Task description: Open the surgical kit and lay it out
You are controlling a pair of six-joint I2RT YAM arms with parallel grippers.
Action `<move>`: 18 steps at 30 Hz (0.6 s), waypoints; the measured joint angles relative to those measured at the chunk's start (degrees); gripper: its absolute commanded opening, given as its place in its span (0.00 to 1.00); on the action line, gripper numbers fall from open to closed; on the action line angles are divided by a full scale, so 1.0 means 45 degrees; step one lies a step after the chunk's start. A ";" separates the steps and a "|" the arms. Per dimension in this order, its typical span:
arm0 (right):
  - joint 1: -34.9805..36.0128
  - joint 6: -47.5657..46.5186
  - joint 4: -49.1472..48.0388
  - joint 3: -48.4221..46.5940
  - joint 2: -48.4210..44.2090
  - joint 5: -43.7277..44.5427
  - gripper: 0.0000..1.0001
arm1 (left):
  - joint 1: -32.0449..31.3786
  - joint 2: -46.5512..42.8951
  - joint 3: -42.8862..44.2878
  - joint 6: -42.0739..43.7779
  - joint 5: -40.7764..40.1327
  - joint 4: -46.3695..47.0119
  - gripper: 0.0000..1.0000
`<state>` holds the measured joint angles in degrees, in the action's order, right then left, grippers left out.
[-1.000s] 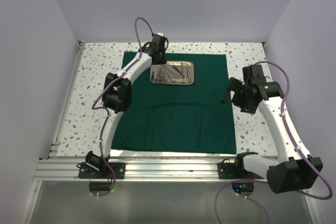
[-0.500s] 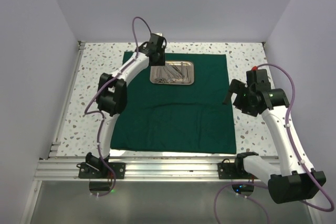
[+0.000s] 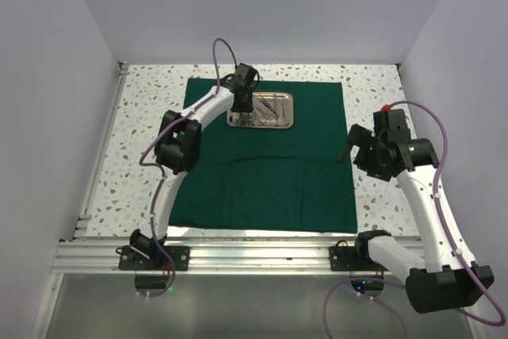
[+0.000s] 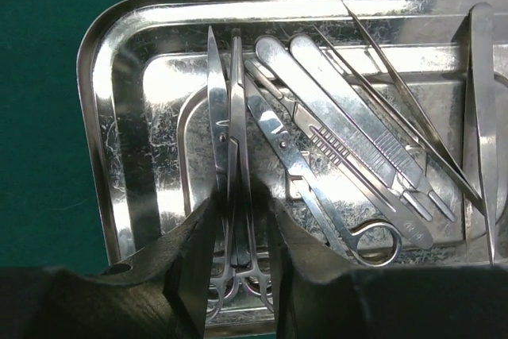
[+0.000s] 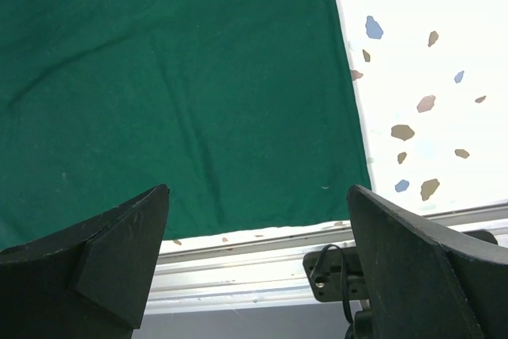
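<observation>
We see the dark green cloth (image 3: 262, 172) spread flat on the speckled bench (image 3: 143, 156). Its near edge lies just beside the aluminium rail (image 3: 262, 256), and its far edge is close to the back wall. Bare bench runs down both sides, a wider strip on the left than on the right. White walls close in the left, back and right.

The steel tray (image 4: 103, 117) sits on the far middle of the cloth, with green cloth showing all round its rim. The left tool (image 4: 238, 200) hangs over the tray's left end. Its fingers (image 4: 190, 260) sit close on either side of a slim ring-handled instrument (image 4: 234, 140). We cannot tell whether they press on it or only flank it. Beside it lie a second ring-handled pair of scissors (image 4: 286, 148), two flat ribbed handles (image 4: 349, 156), fine pointed tweezers (image 4: 405, 109) and a broader pair of tweezers (image 4: 480, 117), all crowded and overlapping.

The right tool (image 5: 258, 190) hovers over the cloth's right edge, about midway along it, fingers spread wide apart and holding nothing, with open bench to its right.

A faint mark near the end of one flat handle is too small to read. The black fingers partly cover the rings of the flanked instrument. The left wrist view cuts off the tray's right end. From above, the instruments are only a silver tangle.
</observation>
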<state>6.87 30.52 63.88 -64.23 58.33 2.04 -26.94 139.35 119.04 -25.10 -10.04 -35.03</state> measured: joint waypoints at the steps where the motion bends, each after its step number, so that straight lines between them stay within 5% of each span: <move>1: 0.0000 -0.0005 0.0000 0.0000 0.0000 0.0000 0.98 | 0.0000 0.0049 0.0068 -0.0010 -0.0083 0.0000 0.27; 7: 0.0000 -0.0034 0.0005 0.0005 0.0000 0.0019 0.98 | 0.0005 0.0087 0.0121 -0.0204 -0.0262 -0.0015 0.01; 18: 0.0000 -0.0029 -0.0034 0.0228 0.0087 -0.0010 0.98 | 0.0005 0.0087 0.1452 0.0053 -0.0248 -0.1098 0.00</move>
<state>6.87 30.39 63.72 -63.20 58.72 2.00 -26.92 139.74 125.58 -24.86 -11.16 -39.97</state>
